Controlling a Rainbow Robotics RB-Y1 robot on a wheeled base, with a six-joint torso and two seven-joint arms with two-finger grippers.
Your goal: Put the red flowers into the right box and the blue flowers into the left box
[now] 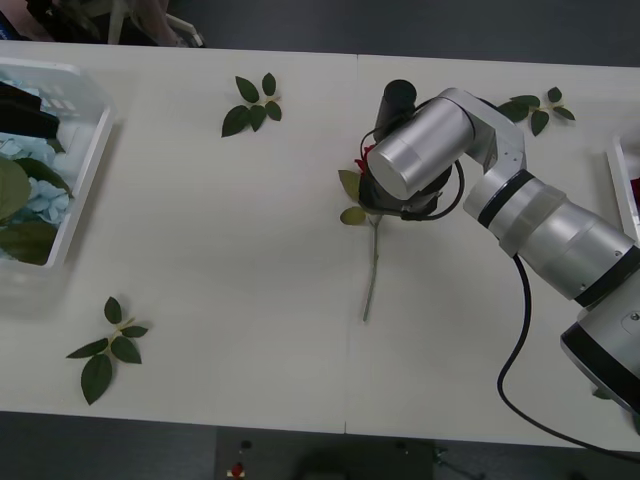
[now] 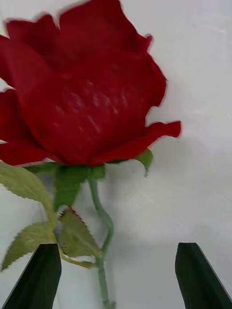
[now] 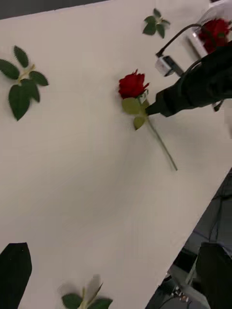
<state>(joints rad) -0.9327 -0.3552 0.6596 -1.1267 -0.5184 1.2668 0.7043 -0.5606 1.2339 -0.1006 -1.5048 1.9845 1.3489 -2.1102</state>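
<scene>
I am on the last loose red rose [image 3: 133, 85], which lies flat mid-table with its stem running back toward me; my right gripper [image 2: 118, 275] hangs low over the stem just below the bloom, fingers spread either side and not yet touching it. Next I judge I must sink, pinch the thin stem squarely, then lift and carry it to the right box [image 3: 205, 36], where red blooms already lie. My left gripper [image 3: 116, 275] is moving, open, above the left box [image 1: 85, 150] holding the blue flowers [image 1: 40, 200]
</scene>
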